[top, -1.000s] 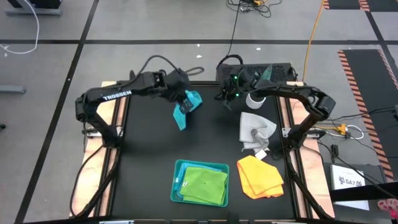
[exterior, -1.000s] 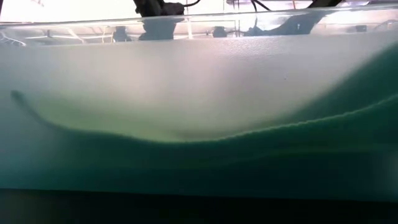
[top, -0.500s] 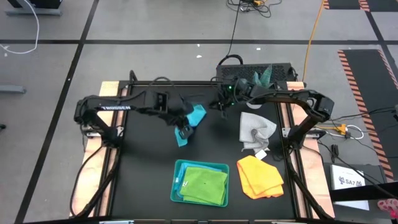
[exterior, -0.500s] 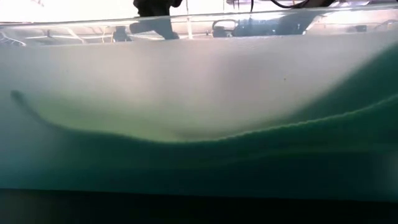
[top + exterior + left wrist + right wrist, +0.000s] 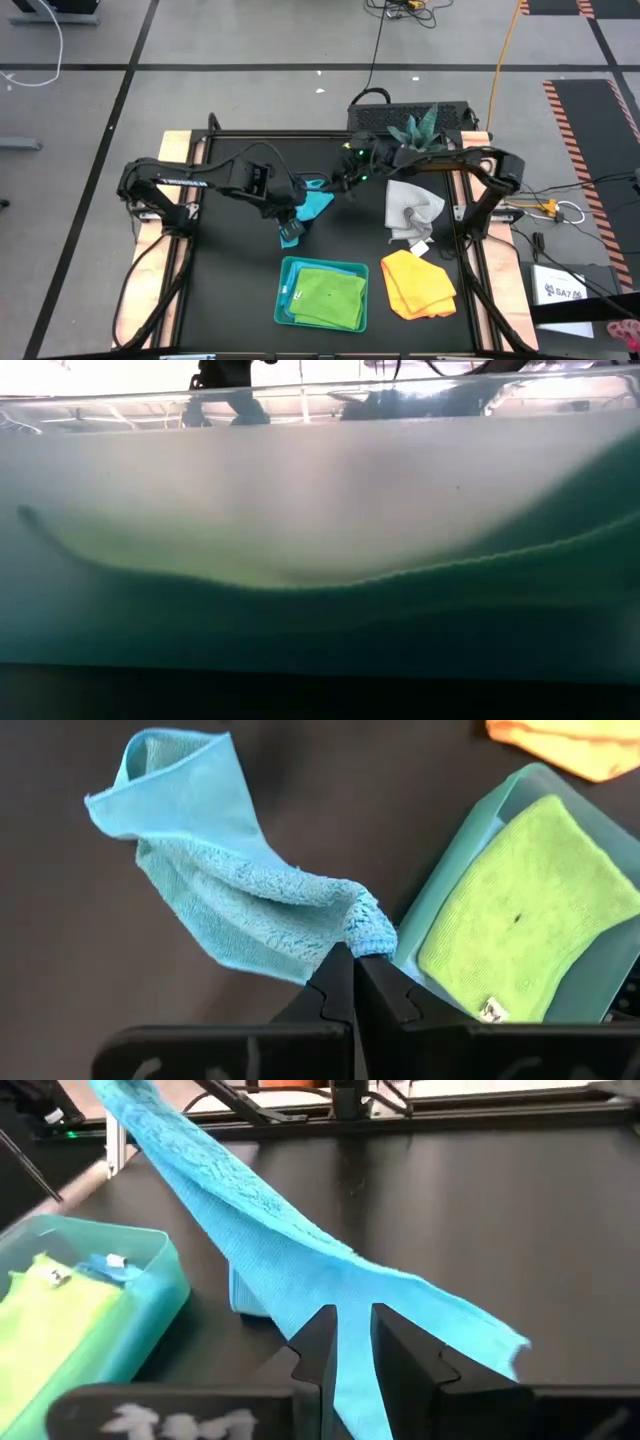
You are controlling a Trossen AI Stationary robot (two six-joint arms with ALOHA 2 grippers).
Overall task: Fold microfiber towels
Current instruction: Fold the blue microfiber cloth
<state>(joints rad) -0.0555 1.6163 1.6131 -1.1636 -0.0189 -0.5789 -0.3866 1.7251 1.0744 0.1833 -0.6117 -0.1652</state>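
Overhead view of a black work surface (image 5: pixel 230 270), read from left to right. The left gripper (image 5: pixel 291 222) sat left of centre, its jaws closed tight on one corner of a turquoise towel (image 5: pixel 313 200), as the left wrist view confirmed: the fingertips (image 5: pixel 352 982) met on a bunched corner of the cloth (image 5: pixel 230 900), the rest of which hung away toward the surface. The towel stretched between the two arms; the right gripper (image 5: pixel 340 182) reached in from the right side, and in the right wrist view its jaws stood narrowly apart with the cloth's edge (image 5: pixel 300 1270) passing between them, whether pinched or merely resting there could not be told. Nearer the front edge, just right of the left gripper, a teal tray (image 5: pixel 285 290) held the folded lime green towel (image 5: pixel 330 297). Beside the tray to the right lay the yellow-orange towel (image 5: pixel 418 284), loosely folded, and behind it the pale grey-white towel (image 5: pixel 412 210), crumpled. A spiky blue-green plant stood at the far edge, behind the right arm. The low view was filled by the tray wall (image 5: pixel 320 540).
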